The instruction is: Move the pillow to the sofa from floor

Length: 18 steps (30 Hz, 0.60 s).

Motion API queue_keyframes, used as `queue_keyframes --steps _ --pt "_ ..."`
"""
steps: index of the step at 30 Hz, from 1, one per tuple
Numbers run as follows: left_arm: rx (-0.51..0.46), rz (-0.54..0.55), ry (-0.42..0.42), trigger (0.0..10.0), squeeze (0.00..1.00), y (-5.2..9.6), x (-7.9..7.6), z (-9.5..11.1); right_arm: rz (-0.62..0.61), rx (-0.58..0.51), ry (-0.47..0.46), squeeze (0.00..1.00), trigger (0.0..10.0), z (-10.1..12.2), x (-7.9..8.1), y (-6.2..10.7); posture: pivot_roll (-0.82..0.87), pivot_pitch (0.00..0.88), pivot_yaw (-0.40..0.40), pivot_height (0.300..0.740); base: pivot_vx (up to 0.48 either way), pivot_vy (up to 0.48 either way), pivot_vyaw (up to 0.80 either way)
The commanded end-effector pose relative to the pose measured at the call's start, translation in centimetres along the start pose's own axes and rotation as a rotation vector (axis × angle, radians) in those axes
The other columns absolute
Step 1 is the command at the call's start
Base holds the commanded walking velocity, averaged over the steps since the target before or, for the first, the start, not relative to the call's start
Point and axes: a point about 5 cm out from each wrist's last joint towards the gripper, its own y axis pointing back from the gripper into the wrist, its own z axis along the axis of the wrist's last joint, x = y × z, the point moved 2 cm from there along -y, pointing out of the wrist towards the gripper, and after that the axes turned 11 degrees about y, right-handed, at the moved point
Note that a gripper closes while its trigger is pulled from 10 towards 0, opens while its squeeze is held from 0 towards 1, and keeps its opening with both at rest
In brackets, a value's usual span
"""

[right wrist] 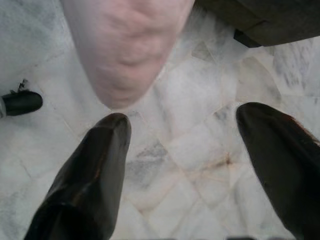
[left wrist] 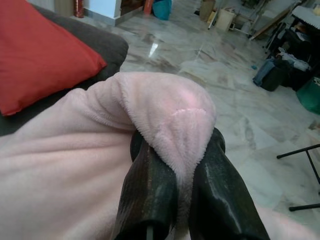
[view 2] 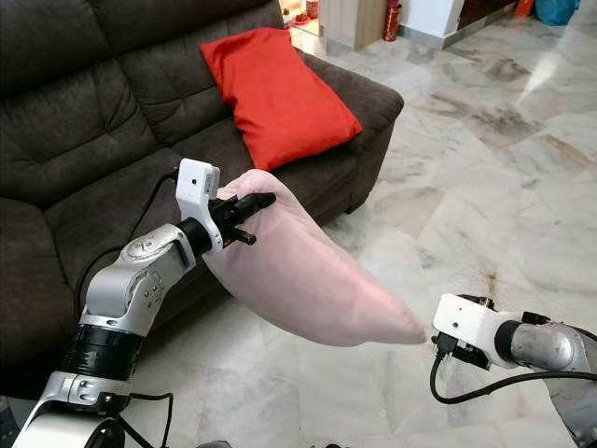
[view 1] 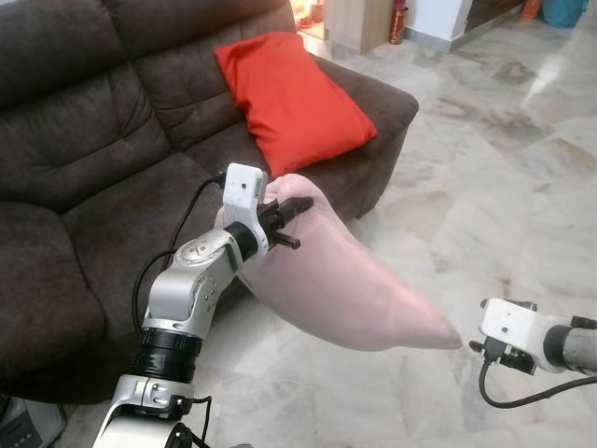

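A pale pink pillow (view 1: 345, 280) hangs in the air in front of the dark brown sofa (view 1: 84, 140), slanting down to the right. My left gripper (left wrist: 177, 145) is shut on its upper corner, with the plush fabric pinched between the two black fingers (view 1: 284, 219), just off the seat's front edge. My right gripper (right wrist: 182, 122) is open, low at the right over the floor. The pillow's lower tip (right wrist: 125, 75) hangs just beyond its fingertips, apart from them.
A red cushion (view 1: 289, 93) leans against the sofa's right armrest. The marble floor (view 1: 485, 187) stretches away to the right. Bags and other clutter (left wrist: 272, 75) stand at the far side of the room. The sofa seat (view 1: 103, 224) lies to the left of the pillow.
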Motion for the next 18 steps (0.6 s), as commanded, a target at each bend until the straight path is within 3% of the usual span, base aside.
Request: queue_keyframes --steps 1,7,11,18 --pt "-0.098 -0.049 -0.025 10.0 0.0 -0.3 -1.3 2.9 0.005 -0.015 0.012 0.0 10.0 0.7 0.1 -0.4 0.06 0.086 0.04 0.74 0.0 0.0 0.0" --pt "-0.096 -0.048 -0.024 10.0 0.0 -0.2 -1.3 2.7 0.054 -0.073 -0.051 0.0 10.0 2.0 1.5 -1.3 0.06 0.087 0.041 0.74 0.0 0.0 0.0" --pt "-0.094 -0.048 -0.023 10.0 0.0 -0.2 -1.3 2.7 0.097 -0.061 -0.046 0.0 10.0 1.6 2.5 -1.5 0.06 0.088 0.043 0.74 0.0 0.0 0.0" --pt "-0.098 -0.052 -0.021 10.0 0.0 -0.3 -1.4 2.8 0.09 -0.063 -0.055 0.0 10.0 1.9 2.9 -2.3 0.06 0.088 0.041 0.74 0.0 0.0 0.0"
